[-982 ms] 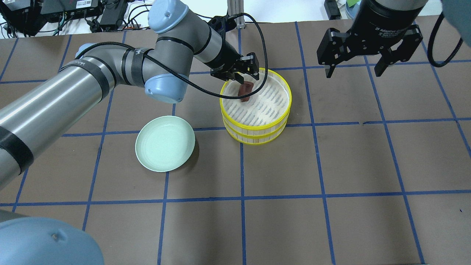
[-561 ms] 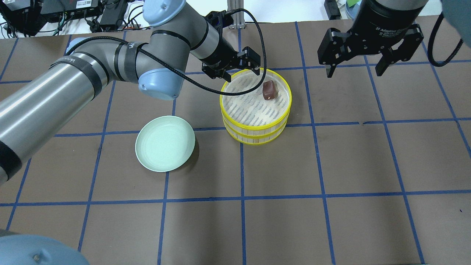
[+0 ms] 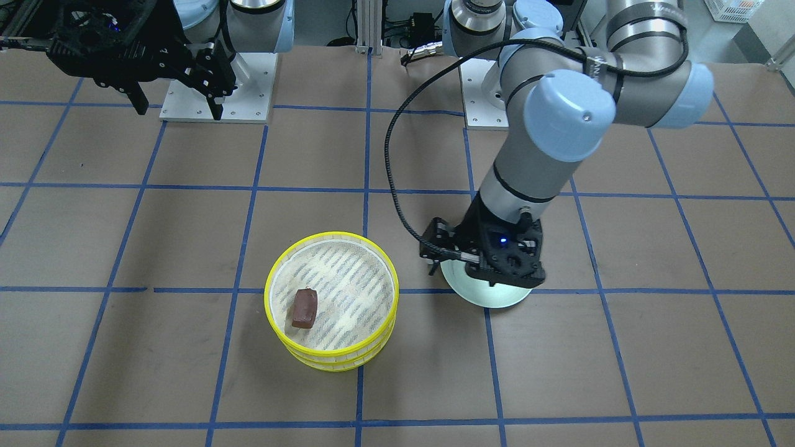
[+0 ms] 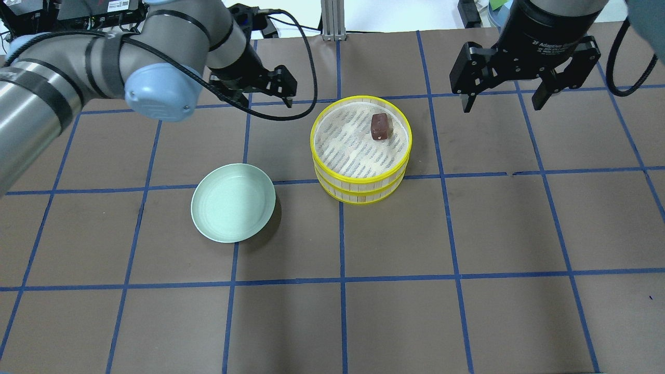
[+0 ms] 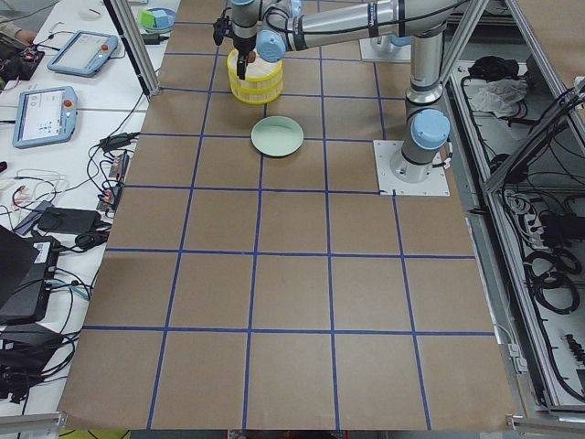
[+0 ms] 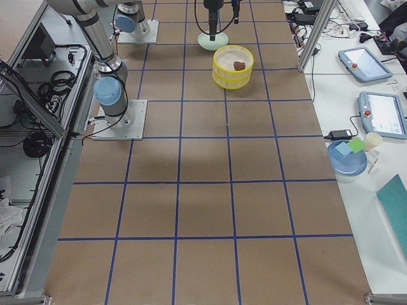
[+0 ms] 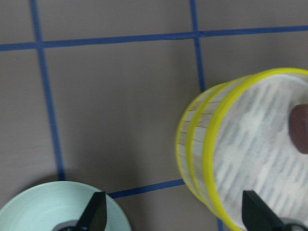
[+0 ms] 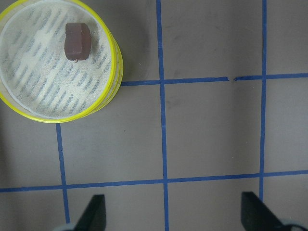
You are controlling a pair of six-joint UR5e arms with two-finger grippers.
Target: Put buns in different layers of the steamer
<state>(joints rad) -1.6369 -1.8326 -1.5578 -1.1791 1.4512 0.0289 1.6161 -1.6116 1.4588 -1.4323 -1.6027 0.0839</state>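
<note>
The dark reddish-brown oblong bun (image 4: 380,127) lies on the woven mesh of the upper yellow-rimmed steamer tray (image 4: 363,178), close to the rim on the robot's right and far side. That tray is stacked on the lower yellow-rimmed steamer tray (image 4: 363,196). The lower tray's inside is hidden, and no pale bun shows in any view, so I cannot tell whether that layer is filled.

The left gripper (image 7: 174,212) hangs empty with fingers spread, off to the left of the stack. The right gripper (image 4: 501,98) hovers open and empty, well clear on the other side. The round pale green plate (image 4: 208,223) holds nothing.

The main risk, as I judge it, is a knock to the stack. An arm or the left arm's trailing black cable (image 4: 306,78) brushing the rim could slide the upper tray or roll the bun out onto the brown paper counter (image 4: 467,234). If the upper tray has to be lifted, a tilted grip would likely spill the bun.
</note>
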